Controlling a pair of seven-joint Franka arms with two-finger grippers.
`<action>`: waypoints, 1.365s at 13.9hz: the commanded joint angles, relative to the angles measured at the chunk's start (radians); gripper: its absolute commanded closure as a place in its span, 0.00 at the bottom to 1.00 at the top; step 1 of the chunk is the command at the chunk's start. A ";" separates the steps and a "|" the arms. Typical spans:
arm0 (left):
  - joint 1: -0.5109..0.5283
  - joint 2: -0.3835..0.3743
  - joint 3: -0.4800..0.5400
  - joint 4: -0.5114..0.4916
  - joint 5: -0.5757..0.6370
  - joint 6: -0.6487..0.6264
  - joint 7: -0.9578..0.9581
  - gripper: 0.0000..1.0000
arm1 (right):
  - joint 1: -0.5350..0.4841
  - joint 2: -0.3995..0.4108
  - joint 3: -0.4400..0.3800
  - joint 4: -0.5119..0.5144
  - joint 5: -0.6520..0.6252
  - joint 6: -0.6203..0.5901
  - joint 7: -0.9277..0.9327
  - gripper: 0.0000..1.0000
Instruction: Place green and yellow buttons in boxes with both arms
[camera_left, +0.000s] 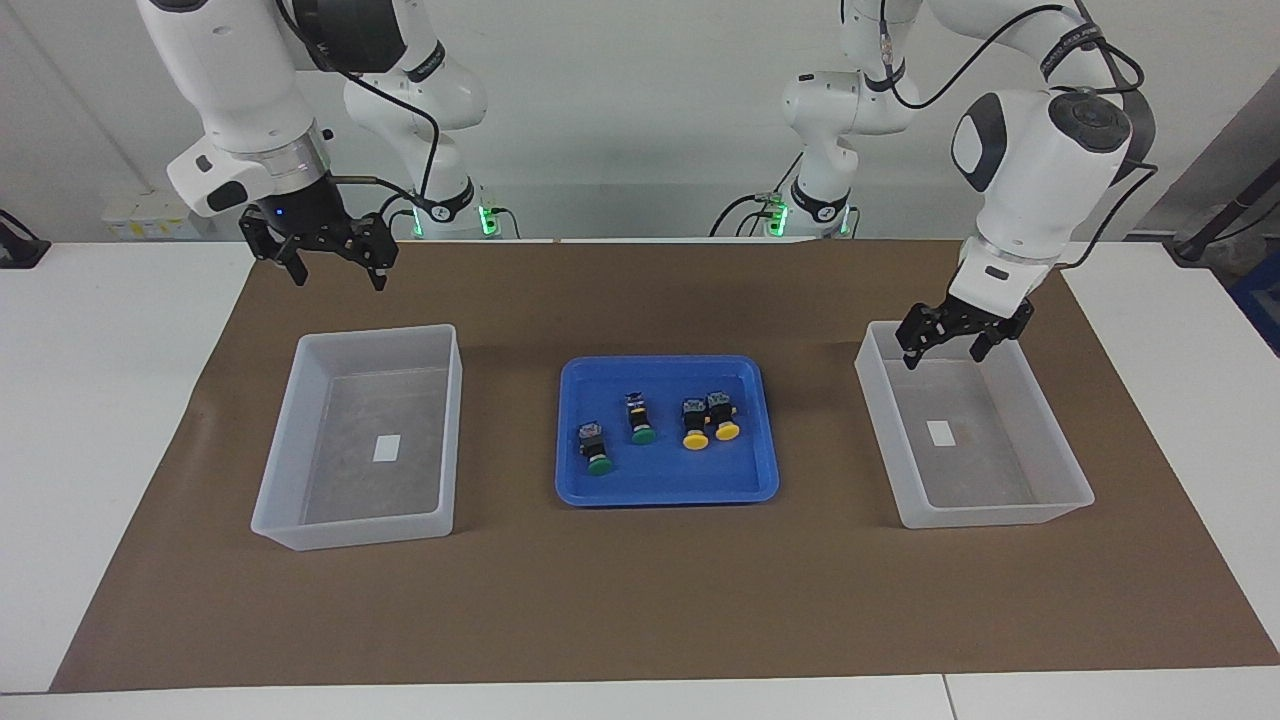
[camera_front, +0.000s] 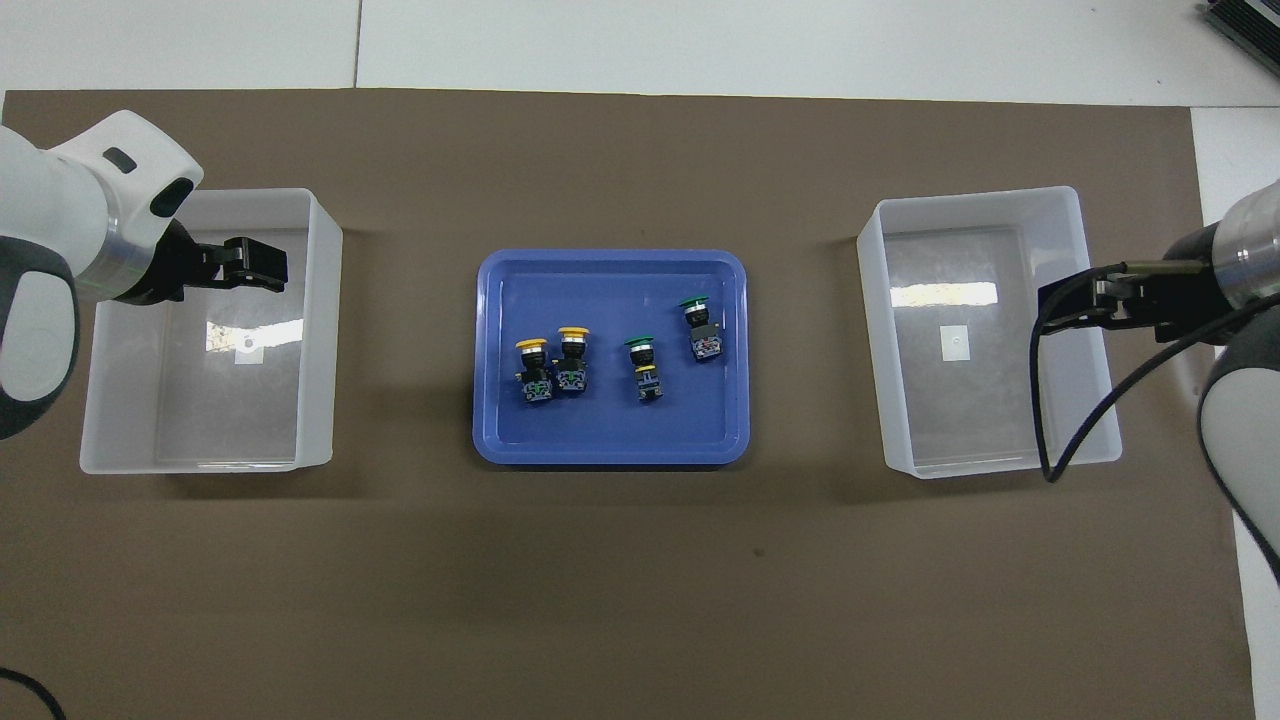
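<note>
Two green-capped buttons (camera_left: 620, 435) and two yellow-capped buttons (camera_left: 708, 422) lie in the blue tray (camera_left: 667, 488) at the desk's middle. A translucent bin (camera_left: 358, 437) flanks it toward each end. Left gripper (camera_left: 946, 348), fingers spread, hangs over its bin (camera_left: 972, 438); right gripper (camera_left: 334, 268), spread, hovers empty.

Blue tray (camera_left: 668, 485) at the middle of a brown mat (camera_left: 640, 600), holding four push-button switches in a loose row: two green-capped buttons (camera_left: 599, 465) (camera_left: 642, 434) toward the right arm's end, two yellow-capped buttons (camera_left: 695, 439) (camera_left: 726, 431) touching each other toward the left arm's end. One translucent box (camera_left: 290, 450) at the right arm's end, another (camera_left: 1060, 440) at the left arm's end, each with a white label. Right gripper (camera_left: 335, 270) raised over the mat, fingers spread apart. Left gripper (camera_left: 942, 352) raised over its box, fingers spread apart, nothing between them.
</note>
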 joint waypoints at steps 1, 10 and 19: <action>-0.028 0.037 0.014 0.044 -0.009 -0.004 -0.015 0.00 | -0.001 0.001 -0.003 0.003 0.000 -0.012 -0.025 0.00; -0.189 0.117 0.011 0.091 -0.025 0.034 -0.141 0.00 | -0.001 0.001 -0.003 0.003 0.001 -0.012 -0.026 0.00; -0.294 0.257 0.011 0.054 -0.037 0.215 -0.291 0.00 | -0.001 0.001 -0.003 0.003 0.001 -0.012 -0.026 0.00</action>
